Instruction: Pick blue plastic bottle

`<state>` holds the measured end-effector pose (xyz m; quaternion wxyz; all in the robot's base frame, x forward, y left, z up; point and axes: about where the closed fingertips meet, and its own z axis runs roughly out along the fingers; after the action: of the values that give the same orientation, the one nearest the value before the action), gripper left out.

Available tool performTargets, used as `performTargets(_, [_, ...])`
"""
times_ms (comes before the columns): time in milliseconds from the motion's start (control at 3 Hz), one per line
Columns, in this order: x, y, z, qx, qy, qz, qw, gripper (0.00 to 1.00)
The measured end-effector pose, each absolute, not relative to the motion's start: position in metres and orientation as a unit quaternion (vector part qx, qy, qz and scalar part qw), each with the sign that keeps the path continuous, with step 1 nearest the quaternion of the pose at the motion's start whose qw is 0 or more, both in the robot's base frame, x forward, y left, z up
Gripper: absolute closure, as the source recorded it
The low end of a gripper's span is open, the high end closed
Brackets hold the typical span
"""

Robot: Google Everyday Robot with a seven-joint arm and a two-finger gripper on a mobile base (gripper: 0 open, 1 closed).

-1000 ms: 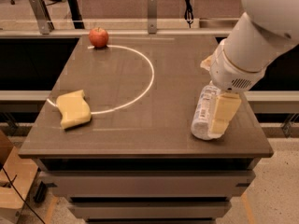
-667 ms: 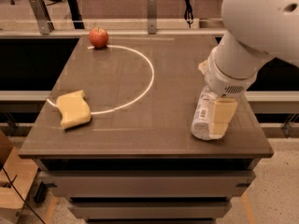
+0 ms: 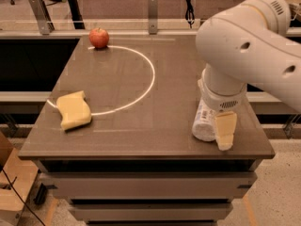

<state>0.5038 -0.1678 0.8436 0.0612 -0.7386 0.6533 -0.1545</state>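
The blue plastic bottle (image 3: 204,122) is a clear ribbed bottle with a white label. It lies on its side near the right front corner of the brown table (image 3: 141,135). Its far end is hidden under my white arm. My gripper (image 3: 219,128) is down at the bottle, with a cream-coloured part of it against the bottle's right side, close to the table top. The big white arm (image 3: 249,46) reaches in from the upper right and covers the rest of the gripper.
A yellow sponge (image 3: 74,110) lies at the left front of the table. A red apple (image 3: 99,37) stands at the far edge. A white arc (image 3: 146,86) is painted on the top. The table's front edge is just beyond the bottle.
The arm has swung further over the table and the gripper has come lower and nearer the front edge beside the bottle. The bottle, sponge and apple have not moved.
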Motion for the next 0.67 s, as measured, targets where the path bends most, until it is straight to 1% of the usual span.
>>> performTargets(333, [0.5013,-0.1726,0.8302,-0.750,0.644,-0.149,0.037,0.17])
performTargets(667, [0.5013,-0.1726,0.8351,-0.750,0.644,-0.149,0.037,0.41])
